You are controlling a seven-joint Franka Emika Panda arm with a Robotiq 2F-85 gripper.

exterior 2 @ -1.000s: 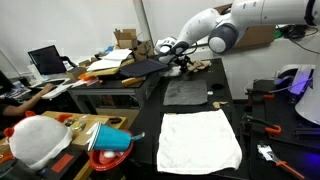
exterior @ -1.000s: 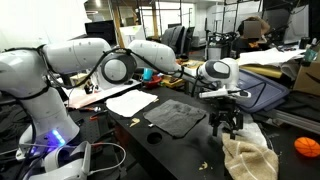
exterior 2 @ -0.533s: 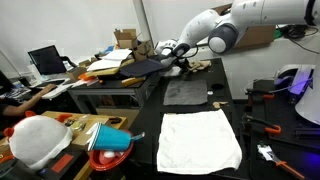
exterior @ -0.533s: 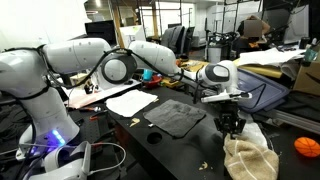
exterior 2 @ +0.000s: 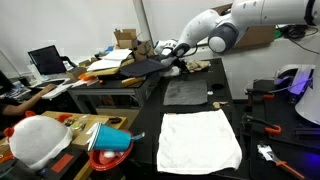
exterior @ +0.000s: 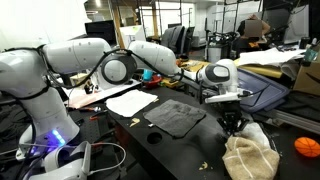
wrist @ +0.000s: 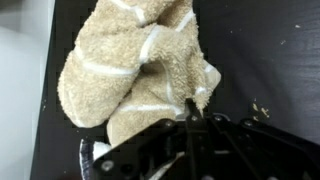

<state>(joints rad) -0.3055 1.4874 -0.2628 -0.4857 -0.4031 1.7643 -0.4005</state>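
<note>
Table (wrist: 265,50), black, carries a white sheet (exterior 2: 200,140), a dark cloth (exterior: 175,117) and, at its far end, a crumpled beige towel (wrist: 140,65). On a bench beside it, a red bowl (exterior 2: 94,158) holds a blue thing (exterior 2: 118,135). My claw (exterior: 232,122) is down at the towel, fingertips clamped on its edge.

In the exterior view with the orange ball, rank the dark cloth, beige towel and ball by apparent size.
1. Dark cloth and beige towel: about alike. The bunched towel sits nearer the camera, so I won't rank them.
2. Orange ball: clearly smallest.
</note>
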